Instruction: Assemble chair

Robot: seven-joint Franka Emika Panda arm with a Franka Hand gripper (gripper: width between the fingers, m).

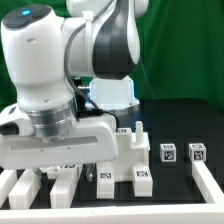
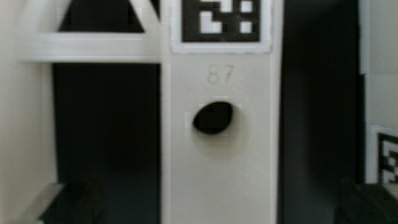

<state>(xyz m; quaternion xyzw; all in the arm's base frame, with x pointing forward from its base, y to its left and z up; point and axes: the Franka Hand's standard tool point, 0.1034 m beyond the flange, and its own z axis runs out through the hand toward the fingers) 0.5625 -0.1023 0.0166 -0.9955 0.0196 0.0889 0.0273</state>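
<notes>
The chair is in loose white parts on the black table. In the wrist view a long white chair bar [image 2: 217, 130] fills the middle, with a tag [image 2: 226, 20] at one end and a dark round hole [image 2: 214, 117] in its face. My gripper [image 2: 217, 206] is open and straddles this bar, one dark finger [image 2: 75, 203] on each side with a gap to the bar. In the exterior view the gripper [image 1: 62, 170] hangs low over white parts [image 1: 62, 182] at the front left. A notched white block [image 1: 131, 150] stands beside it.
Two small tagged cubes [image 1: 168, 152] [image 1: 197, 155] sit toward the exterior view's right. A white rail [image 1: 207, 186] borders the table's front and right. The robot arm [image 1: 60, 70] blocks much of the left half. Another tagged piece [image 2: 382, 155] shows at the wrist view's edge.
</notes>
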